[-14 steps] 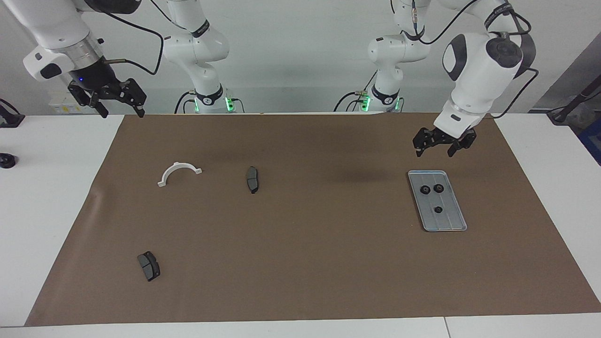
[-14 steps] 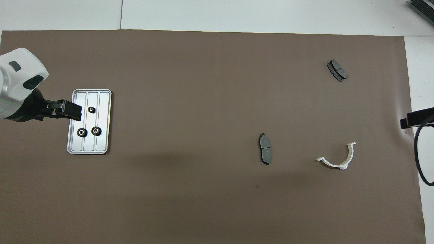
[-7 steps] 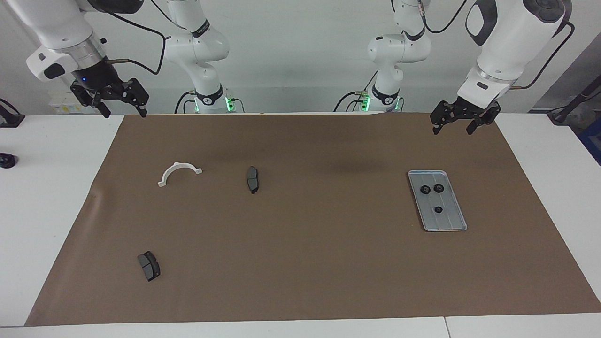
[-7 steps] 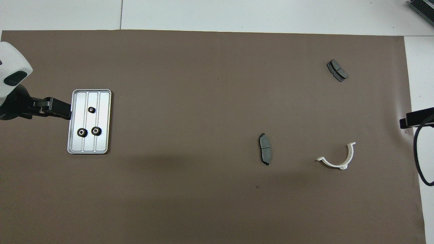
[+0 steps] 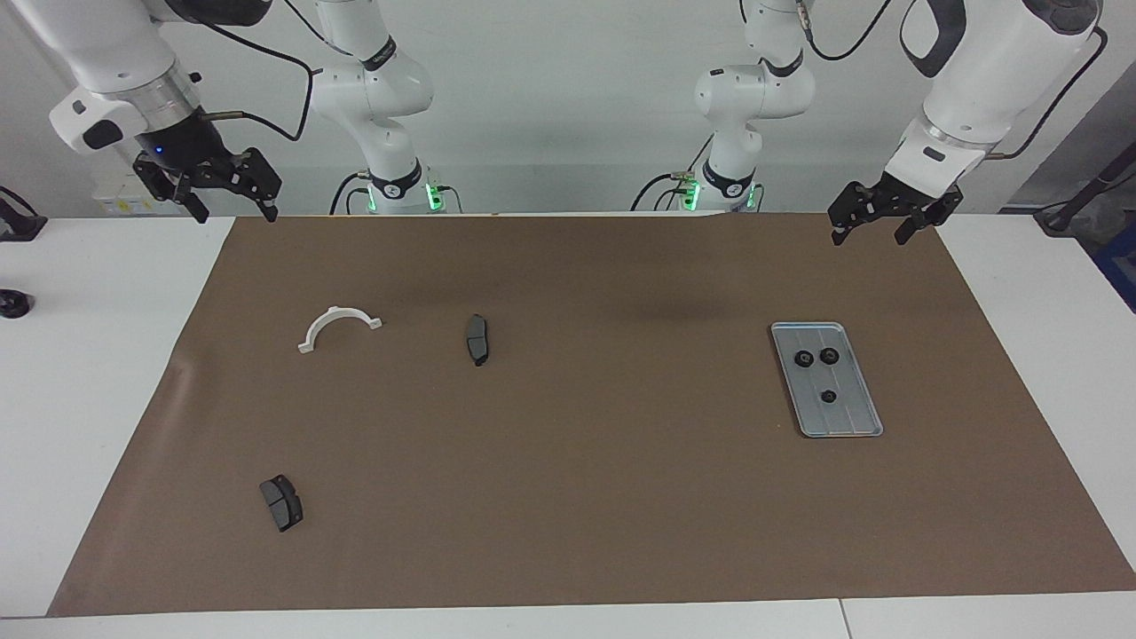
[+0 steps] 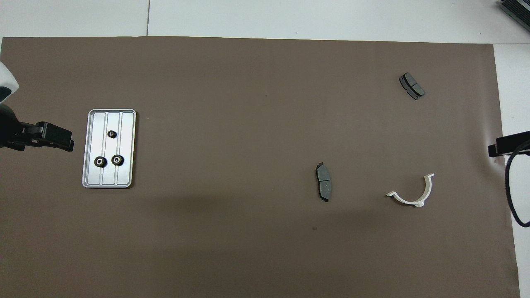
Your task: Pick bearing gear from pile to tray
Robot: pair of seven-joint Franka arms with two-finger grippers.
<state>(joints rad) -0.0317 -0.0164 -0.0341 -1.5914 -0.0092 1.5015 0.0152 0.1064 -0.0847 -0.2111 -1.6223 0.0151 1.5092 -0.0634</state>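
Note:
The silver-grey ridged tray [image 5: 865, 419] lies on the brown mat toward the left arm's end; it also shows in the overhead view [image 6: 125, 176]. Three small black bearing gears [image 5: 803, 358] [image 5: 829, 356] [image 5: 828, 396] lie in it, and they show in the overhead view too [image 6: 99, 161] [image 6: 117, 159] [image 6: 112, 133]. No pile of gears shows. My left gripper [image 5: 868, 236] is open and empty, raised over the mat's edge by the robots, apart from the tray; in the overhead view [image 6: 68, 143] it is beside the tray. My right gripper [image 5: 234, 213] is open and empty, waiting raised at the mat's other corner [image 6: 493, 150].
Two dark brake pads [image 5: 477, 339] [image 5: 281, 502] and a white arc-shaped bracket [image 5: 338, 327] lie on the mat toward the right arm's end. They also show in the overhead view: the pads [image 6: 324, 187] [image 6: 411, 86] and the bracket [image 6: 414, 195].
My left gripper has risen and drawn back from over the tray toward the robots and the table's end. The three gears and the right arm have not moved.

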